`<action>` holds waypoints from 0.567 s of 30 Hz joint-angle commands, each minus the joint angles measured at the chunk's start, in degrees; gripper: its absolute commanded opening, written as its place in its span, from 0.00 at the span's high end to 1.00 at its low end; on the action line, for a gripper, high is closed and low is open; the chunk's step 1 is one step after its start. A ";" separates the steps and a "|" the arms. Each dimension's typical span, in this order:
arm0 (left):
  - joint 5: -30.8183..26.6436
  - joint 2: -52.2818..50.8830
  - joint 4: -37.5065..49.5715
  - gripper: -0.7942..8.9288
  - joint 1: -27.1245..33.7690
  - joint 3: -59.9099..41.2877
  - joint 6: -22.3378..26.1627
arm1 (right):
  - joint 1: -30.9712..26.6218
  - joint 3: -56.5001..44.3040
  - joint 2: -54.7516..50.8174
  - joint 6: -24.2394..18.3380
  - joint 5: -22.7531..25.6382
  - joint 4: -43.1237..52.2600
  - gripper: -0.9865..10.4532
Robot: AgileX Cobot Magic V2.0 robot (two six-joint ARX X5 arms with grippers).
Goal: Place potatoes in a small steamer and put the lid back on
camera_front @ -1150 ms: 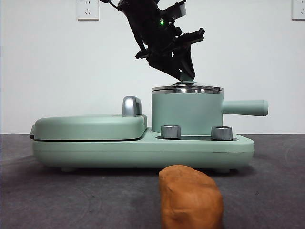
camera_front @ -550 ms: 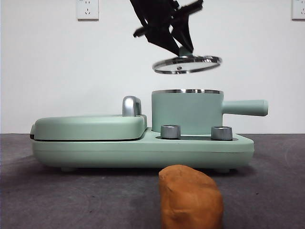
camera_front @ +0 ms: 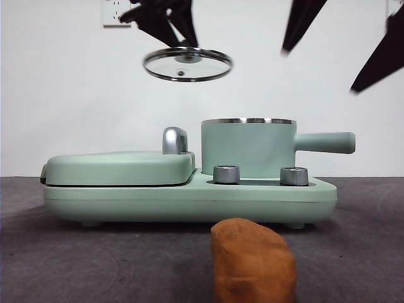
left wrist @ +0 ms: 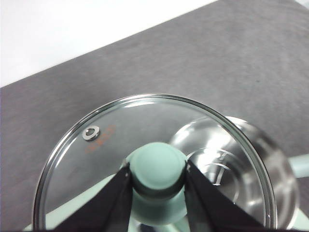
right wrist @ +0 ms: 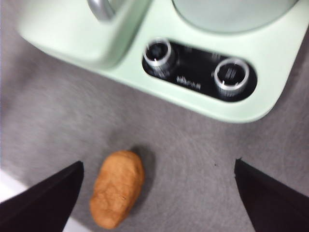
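Lid [left wrist: 145, 159] in left pincer [left wrist: 157, 186]; potato [right wrist: 117, 187] seemingly blurred, untouched

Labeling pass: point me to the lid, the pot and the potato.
lid [camera_front: 187, 64]: front view, on the glass disc.
pot [camera_front: 247, 151]: front view, on the green side wall.
potato [right wrist: 118, 187]: right wrist view, on the middle of its top surface.

Even, bright indoor light; white wall [camera_front: 63, 95] slightly overexposed. Soft shadow under the appliance base [camera_front: 189, 201] on the grey mat [camera_front: 76, 265]. Front view sharp, arm tips dark silhouettes. Left wrist view: glare streaks on the lid [left wrist: 96, 159] glass. Right wrist view motion-blurred throughout; knobs [right wrist: 158, 52] and potato [right wrist: 117, 187] smeared, soft shadow beside the potato.
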 commanded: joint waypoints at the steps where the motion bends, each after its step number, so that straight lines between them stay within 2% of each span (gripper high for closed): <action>1: 0.04 -1.33 0.96 0.91 1.07 2.40 0.31 | 4.61 1.68 4.92 4.85 3.30 0.26 0.50; 9: 0.04 -1.86 0.42 0.91 5.09 2.40 0.26 | 13.92 2.62 17.70 10.27 4.13 0.98 0.50; 17: 0.04 -1.86 0.48 0.91 6.29 2.40 0.22 | 19.12 2.62 26.88 11.96 4.02 3.93 0.50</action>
